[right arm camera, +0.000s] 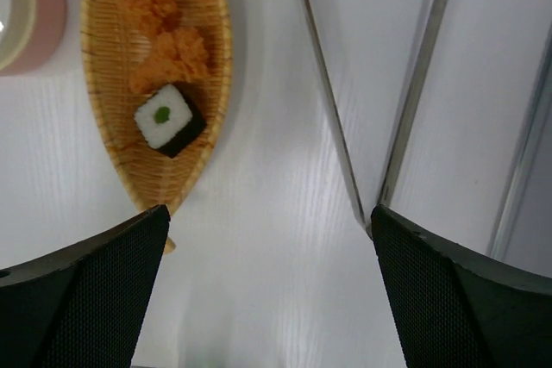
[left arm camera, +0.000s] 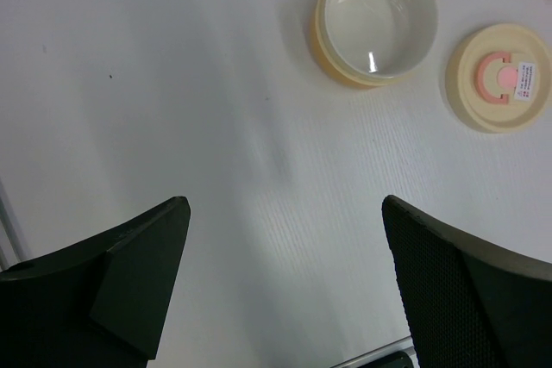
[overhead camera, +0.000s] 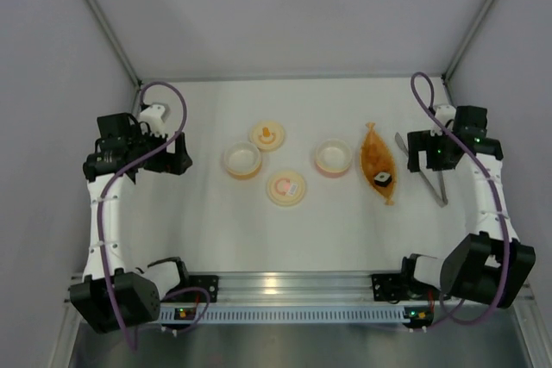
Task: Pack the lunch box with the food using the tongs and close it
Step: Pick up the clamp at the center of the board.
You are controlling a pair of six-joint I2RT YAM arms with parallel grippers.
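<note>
The lunch box (overhead camera: pixel 332 159), a small round cream container with a pink rim, stands open right of centre; a slice of it shows in the right wrist view (right arm camera: pixel 39 15). Its cream lid (overhead camera: pixel 286 187) with a pink mark lies flat, nearer me (left arm camera: pixel 500 77). The food (overhead camera: pixel 377 157) is orange-brown chunks (right arm camera: pixel 168 58) plus a white sushi piece (right arm camera: pixel 168 118) in a pointed woven dish (right arm camera: pixel 108 127). The silver tongs (overhead camera: pixel 438 185) lie right of the dish (right arm camera: pixel 417 84). My right gripper (overhead camera: pixel 423 159) hovers open over the tongs. My left gripper (overhead camera: pixel 172 159) is open over bare table (left arm camera: pixel 285 204).
A second cream container (overhead camera: pixel 241 161) with a yellow-orange rim (left arm camera: pixel 377 19) stands left of centre. Its lid (overhead camera: pixel 267 135) with an orange mark lies behind it. Grey walls close in the table at the left, right and back.
</note>
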